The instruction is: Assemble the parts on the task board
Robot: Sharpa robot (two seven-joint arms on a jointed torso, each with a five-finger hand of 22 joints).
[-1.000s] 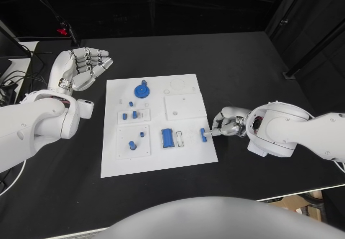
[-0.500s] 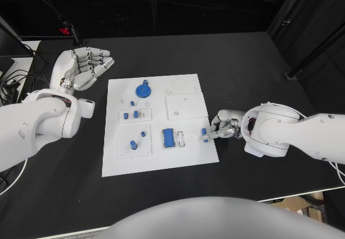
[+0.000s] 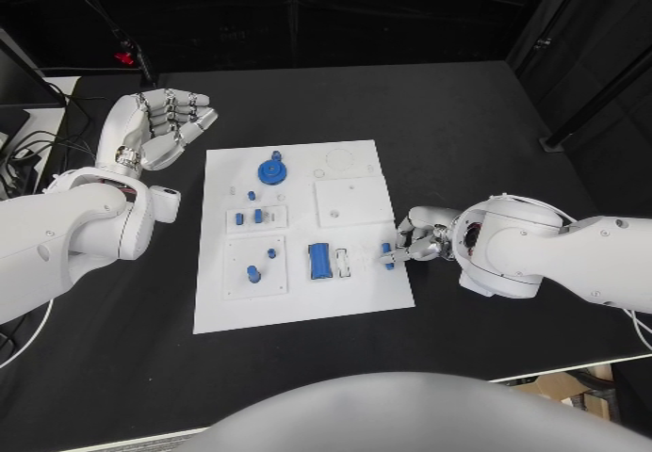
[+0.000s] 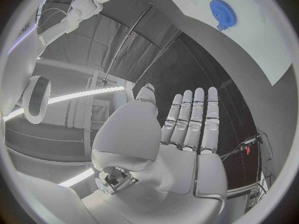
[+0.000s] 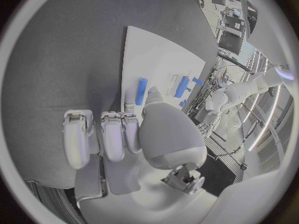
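While the left hand (image 3: 160, 121) stood raised with fingers spread and nothing in it beyond the board's far-left corner, the right hand (image 3: 421, 235) had its thumb and finger around a small blue peg (image 3: 387, 255), not yet gripping it.

The white task board (image 3: 299, 292) lay mid-table, bearing a blue gear (image 3: 272, 171) at its far end and a blue block (image 3: 317, 261) nearer. The peg sat at the board's right edge. Bare black table (image 3: 448, 122) lay on all sides.

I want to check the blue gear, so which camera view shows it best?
The head view: the blue gear shows whole, lying flat near the task board's far edge. The left wrist view catches it small and bent at the rim, above the open left hand.
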